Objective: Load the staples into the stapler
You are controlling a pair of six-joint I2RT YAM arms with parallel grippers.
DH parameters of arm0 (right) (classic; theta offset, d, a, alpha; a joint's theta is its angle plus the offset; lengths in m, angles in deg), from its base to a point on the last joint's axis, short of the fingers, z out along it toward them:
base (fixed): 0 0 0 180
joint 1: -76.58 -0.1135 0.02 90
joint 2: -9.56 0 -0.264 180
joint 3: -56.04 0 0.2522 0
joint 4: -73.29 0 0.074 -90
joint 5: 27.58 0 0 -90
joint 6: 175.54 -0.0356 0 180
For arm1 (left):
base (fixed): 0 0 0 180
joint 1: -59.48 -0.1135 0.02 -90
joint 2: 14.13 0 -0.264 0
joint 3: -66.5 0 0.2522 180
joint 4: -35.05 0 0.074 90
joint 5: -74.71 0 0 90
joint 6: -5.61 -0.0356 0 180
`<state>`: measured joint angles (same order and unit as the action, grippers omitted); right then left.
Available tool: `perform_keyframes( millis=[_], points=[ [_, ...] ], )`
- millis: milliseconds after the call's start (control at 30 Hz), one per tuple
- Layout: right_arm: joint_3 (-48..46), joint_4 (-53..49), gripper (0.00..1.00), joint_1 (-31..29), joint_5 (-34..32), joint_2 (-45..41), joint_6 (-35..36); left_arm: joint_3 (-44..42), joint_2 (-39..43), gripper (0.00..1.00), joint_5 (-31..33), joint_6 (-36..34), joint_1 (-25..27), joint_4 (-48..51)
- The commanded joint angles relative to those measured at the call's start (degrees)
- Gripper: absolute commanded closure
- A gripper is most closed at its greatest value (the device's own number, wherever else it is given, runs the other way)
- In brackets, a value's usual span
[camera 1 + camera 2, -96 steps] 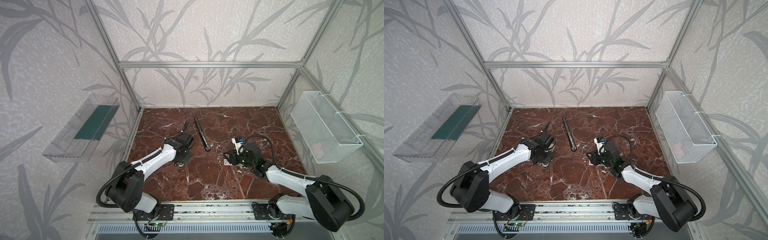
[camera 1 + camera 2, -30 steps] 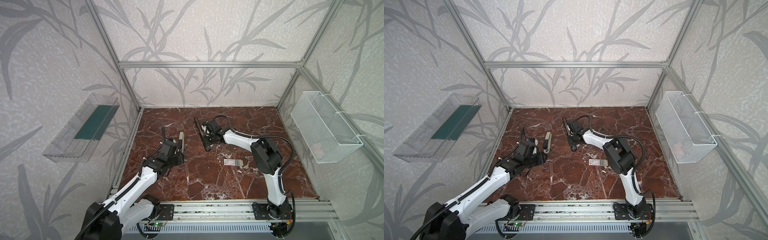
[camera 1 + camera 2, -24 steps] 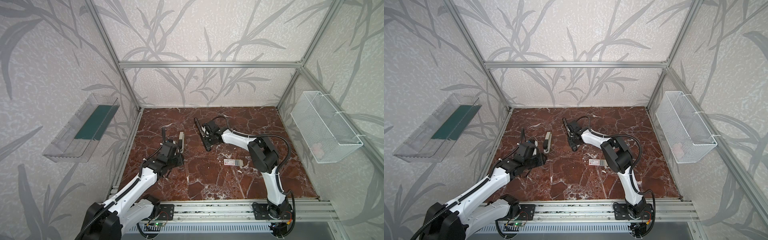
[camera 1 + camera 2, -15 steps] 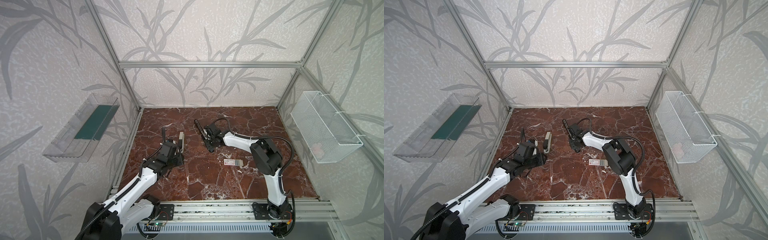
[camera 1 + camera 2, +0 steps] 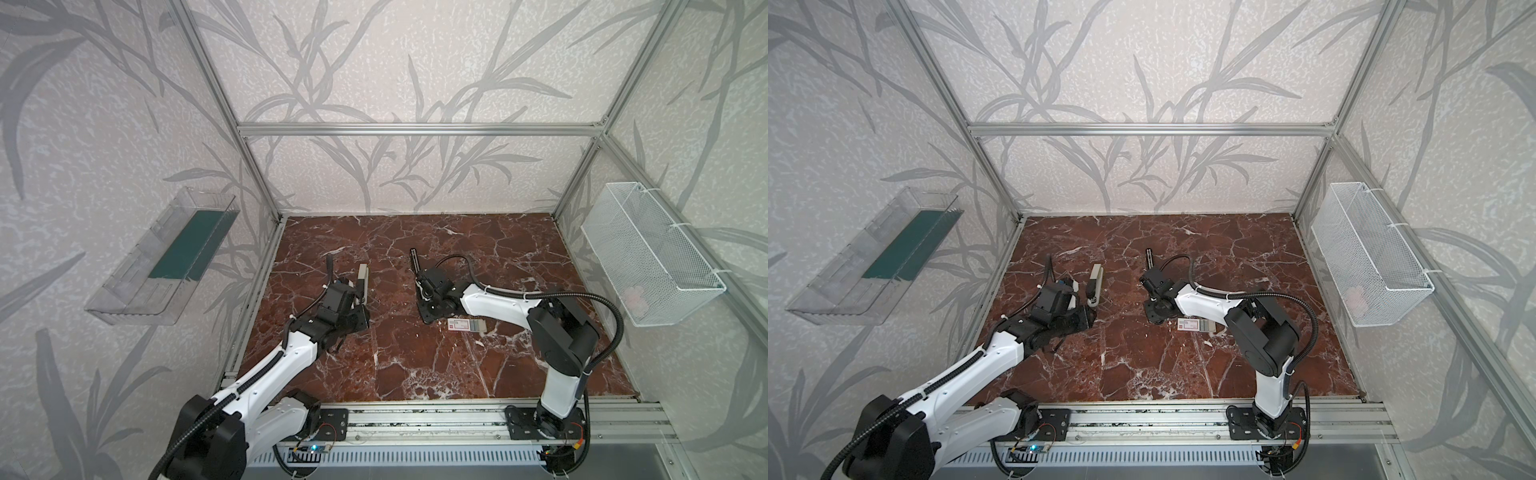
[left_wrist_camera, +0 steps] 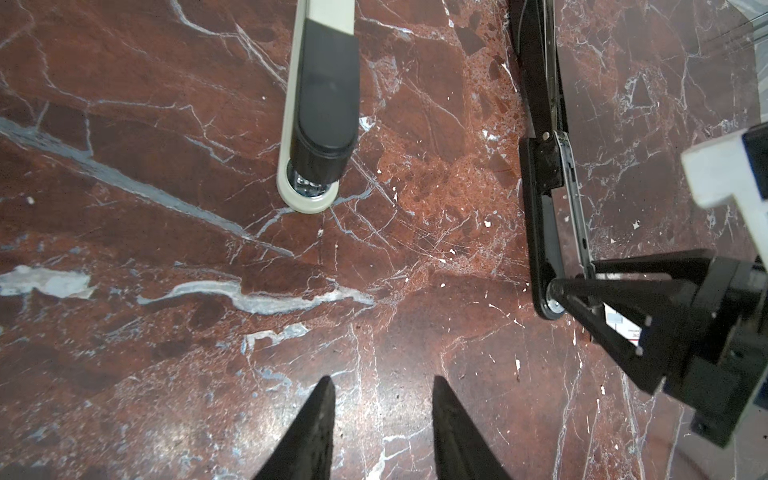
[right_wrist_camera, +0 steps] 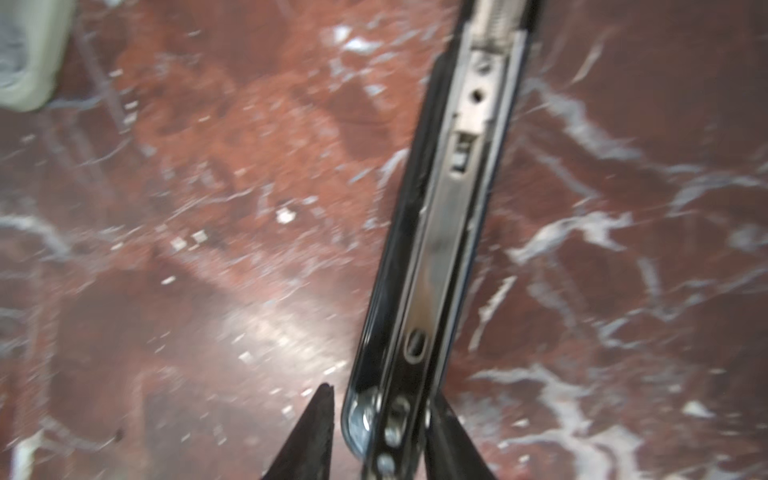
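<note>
Nearest the front, the staples [image 5: 478, 326] seem to show as a grey end poking from their white-and-red box [image 5: 459, 325], lying crosswise on the counter [image 5: 415, 374] just on the near side of the right hand [image 7: 380, 394]; that hand, the closer one, straddles the near end of the opened black stapler [image 7: 436, 249], whose long axis runs away toward the back; whether it pinches I cannot tell; the left hand [image 6: 380, 382] hangs half-open, empty, short of the cream stapler [image 6: 320, 104].

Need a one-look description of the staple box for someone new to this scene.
On the red marble table, look just right of centre. The staple box lies flat there: small, white with red print, unlike the long black stapler and beige stapler.
</note>
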<state>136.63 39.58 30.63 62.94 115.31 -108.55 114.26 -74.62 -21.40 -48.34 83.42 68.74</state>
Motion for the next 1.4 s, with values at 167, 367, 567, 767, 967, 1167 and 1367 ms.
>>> perform_keyframes(
  millis=[167,367,567,767,967,1167,1367],
  points=[
    [-1.4,0.3,0.63,-0.7,0.0,-4.1,-0.6,0.4,0.5,0.60,-0.3,1.0,0.2,-0.3],
    [-4.6,-2.7,0.63,1.6,-2.2,-12.2,1.6,-1.3,2.4,0.60,-7.5,0.7,1.0,-8.6],
    [-11.7,-6.8,0.63,8.2,-1.9,-23.2,1.5,-3.0,1.5,0.55,-11.9,3.4,2.2,-20.0],
    [-20.2,-6.7,0.68,17.5,-0.3,-29.9,1.9,-4.9,-5.1,0.46,-16.9,10.6,2.2,-35.2],
    [-24.3,-5.0,0.74,23.4,3.1,-29.2,3.3,0.6,-13.0,0.51,-21.0,10.4,5.8,-37.9],
    [-23.7,-4.7,0.77,24.4,5.9,-24.7,3.8,6.9,-16.9,0.51,-17.5,4.9,11.2,-30.2],
    [-23.8,-4.1,0.79,24.3,6.8,-23.3,3.7,6.6,-17.5,0.51,-17.0,5.0,11.6,-30.1]
  ],
)
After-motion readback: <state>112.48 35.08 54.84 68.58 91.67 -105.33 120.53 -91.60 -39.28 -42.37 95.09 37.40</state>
